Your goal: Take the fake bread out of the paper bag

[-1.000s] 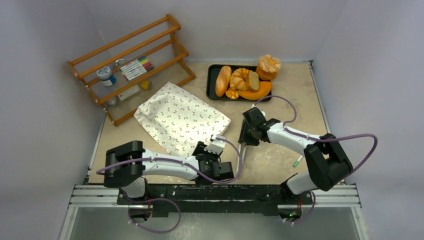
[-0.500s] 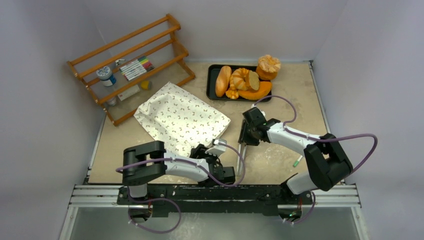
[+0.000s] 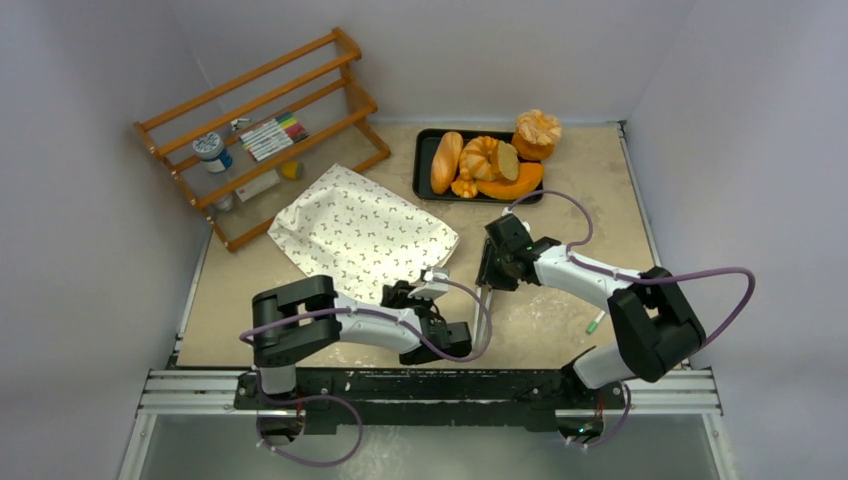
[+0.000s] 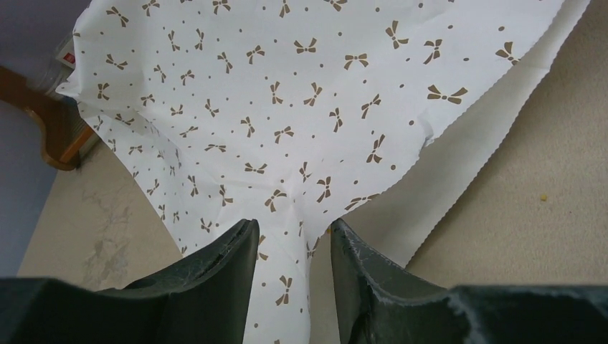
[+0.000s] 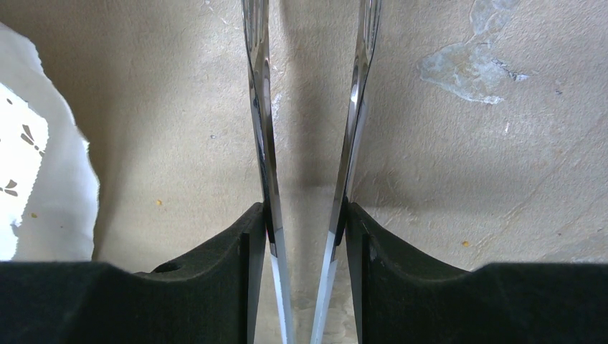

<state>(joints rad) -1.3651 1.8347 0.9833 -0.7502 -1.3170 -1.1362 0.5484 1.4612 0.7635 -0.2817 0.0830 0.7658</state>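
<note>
The paper bag [image 3: 360, 235] lies flat on the table, white with small brown bow marks, its mouth edge toward the arms. No bread shows inside it. Several pieces of fake bread [image 3: 447, 160] lie on the black tray [image 3: 424, 165] at the back. My left gripper [image 3: 402, 294] is at the bag's near edge. In the left wrist view its jaws [image 4: 294, 226] stand apart around a raised fold of the paper bag [image 4: 287, 86], which stops short of the right finger. My right gripper [image 3: 490, 283] is shut on metal tongs [image 3: 482, 315], squeezing both tongs arms [image 5: 258, 107] just right of the bag.
A wooden rack [image 3: 260, 130] with markers and a jar stands at the back left, touching the bag's far side. A round loaf [image 3: 538, 132] sits beside the tray. A small green-tipped pen [image 3: 595, 322] lies near the right arm's base. Grey walls close in on three sides.
My left arm's elbow has swung right and the gripper has moved a little toward the back at the bag's near edge, its jaws narrowing. The bag's near corner has drawn back slightly. The right arm is still.
</note>
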